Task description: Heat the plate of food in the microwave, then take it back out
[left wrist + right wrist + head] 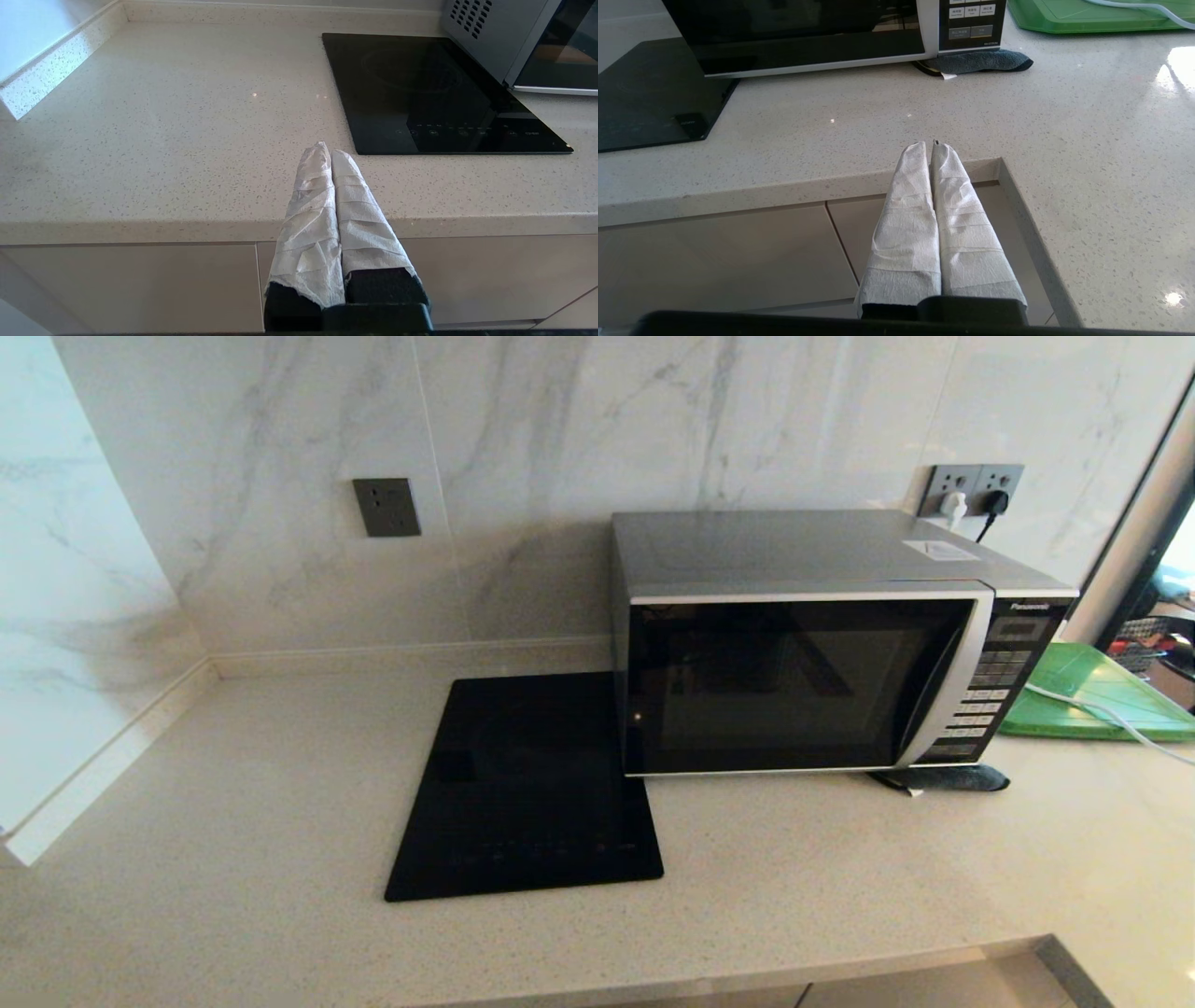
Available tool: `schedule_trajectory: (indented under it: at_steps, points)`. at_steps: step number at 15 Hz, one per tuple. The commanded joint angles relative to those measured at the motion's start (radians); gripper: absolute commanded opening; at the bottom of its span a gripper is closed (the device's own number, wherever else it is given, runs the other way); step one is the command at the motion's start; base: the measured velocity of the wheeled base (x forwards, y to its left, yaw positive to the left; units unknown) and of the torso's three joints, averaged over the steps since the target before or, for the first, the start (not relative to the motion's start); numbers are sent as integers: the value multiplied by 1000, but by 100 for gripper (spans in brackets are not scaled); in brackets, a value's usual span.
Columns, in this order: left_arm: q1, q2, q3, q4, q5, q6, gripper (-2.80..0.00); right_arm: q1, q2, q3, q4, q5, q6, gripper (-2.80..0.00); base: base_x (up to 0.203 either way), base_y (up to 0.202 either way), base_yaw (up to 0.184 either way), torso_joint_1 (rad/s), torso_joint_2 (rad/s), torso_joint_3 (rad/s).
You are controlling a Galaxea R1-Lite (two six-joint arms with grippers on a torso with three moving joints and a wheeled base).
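The silver-and-black microwave point(822, 653) stands at the back right of the counter with its dark glass door closed; its curved handle point(948, 691) and button panel point(994, 695) face me. The lilac plate of food is out of view. Neither arm shows in the head view. My left gripper point(327, 150) hangs in front of the counter's front edge, its white-wrapped fingers pressed together and empty. My right gripper point(928, 145) sits off the counter's front edge near an inner corner, shut and empty too. The microwave point(808, 32) is also in the right wrist view.
A flat black glass cooktop point(527, 789) lies left of the microwave. A dark folded cloth point(943, 777) sits under the microwave's right front corner. A green board point(1092, 695) with a white cable lies at the far right. Wall sockets point(971, 490) are behind.
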Motion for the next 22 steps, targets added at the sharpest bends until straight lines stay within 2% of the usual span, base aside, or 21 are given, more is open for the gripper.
schedule_trajectory:
  at_steps: [1,22]
  points:
    - [0,2,0,-1,1,-1,-280,1,0,2,0,0,1,-280,0,0,0,0,0,0]
    - [0,2,0,-1,1,-1,-280,1,1,2,0,0,1,-280,0,0,0,0,0,0]
